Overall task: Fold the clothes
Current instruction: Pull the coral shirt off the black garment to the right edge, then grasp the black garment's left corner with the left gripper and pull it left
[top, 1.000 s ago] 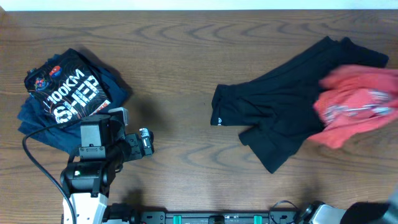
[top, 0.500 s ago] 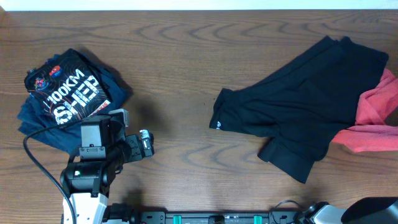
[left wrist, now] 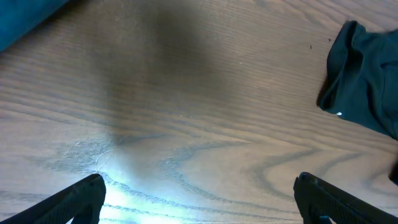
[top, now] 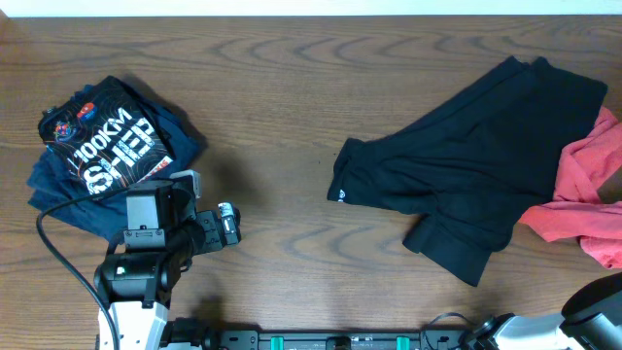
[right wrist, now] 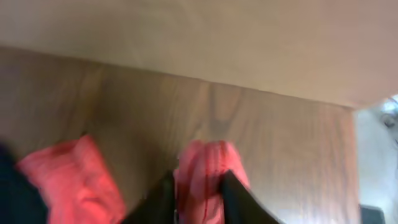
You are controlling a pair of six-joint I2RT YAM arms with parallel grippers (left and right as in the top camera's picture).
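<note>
A black tee [top: 476, 175] lies crumpled at the right of the table; its edge shows in the left wrist view [left wrist: 367, 87]. A red tee [top: 583, 204] lies bunched at the table's right edge, overlapping the black tee's right side. In the blurred right wrist view my right gripper [right wrist: 198, 186] is opening above the red tee [right wrist: 202, 171], its dark fingers [right wrist: 233, 196] holding nothing. A navy "100KM" tee [top: 102, 146] sits folded at the far left. My left gripper [left wrist: 199, 186] stands wide open over bare wood, near the navy tee, holding nothing.
The left arm's base and cable [top: 136, 282] occupy the front left. Part of the right arm [top: 593, 301] shows at the front right corner. The table's far edge [right wrist: 186, 74] meets a pale wall.
The red tee has been dragged right, partly off the black tee, to the table's right edge. The black tee's lower flap shifted right with it. The left arm has not moved.
</note>
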